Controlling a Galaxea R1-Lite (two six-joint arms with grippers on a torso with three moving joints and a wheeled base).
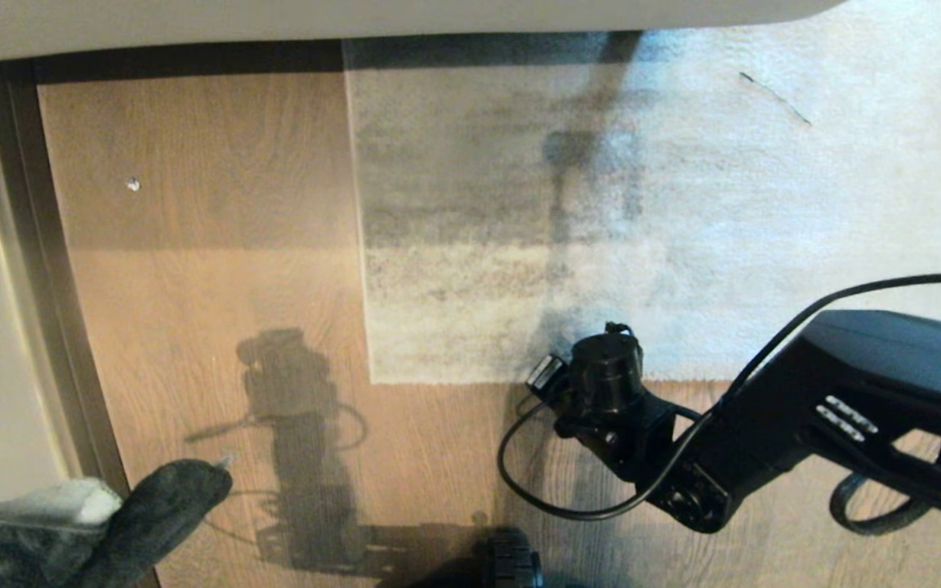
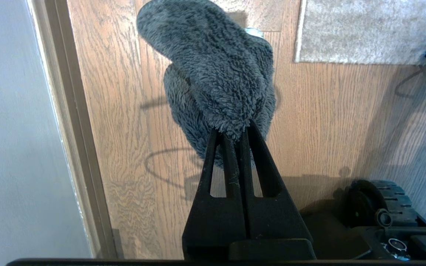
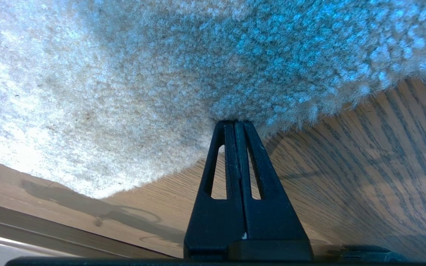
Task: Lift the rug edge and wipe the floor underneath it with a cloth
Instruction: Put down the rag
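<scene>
Fingers of both grippers pressed together: the left on a cloth, the right at the rug border.

The left gripper (image 2: 235, 135) has its fingers (image 2: 261, 162) clamped on one end of the small dark grey fluffy microfibre cloth (image 2: 216, 77), which sticks out past the fingertips above the light brown wood-grain plank floor (image 1: 193, 286), beside a pale wall's skirting board (image 2: 72, 111). The right gripper (image 3: 235, 123) has its fingers (image 3: 257, 173) fully together with nothing between them, tips right at the straight near edge of the grey-beige short-pile rug (image 3: 290, 114); whether they touch the pile is unclear. In the head view the rug lies flat, its square corner (image 1: 374, 380) on the floor.
</scene>
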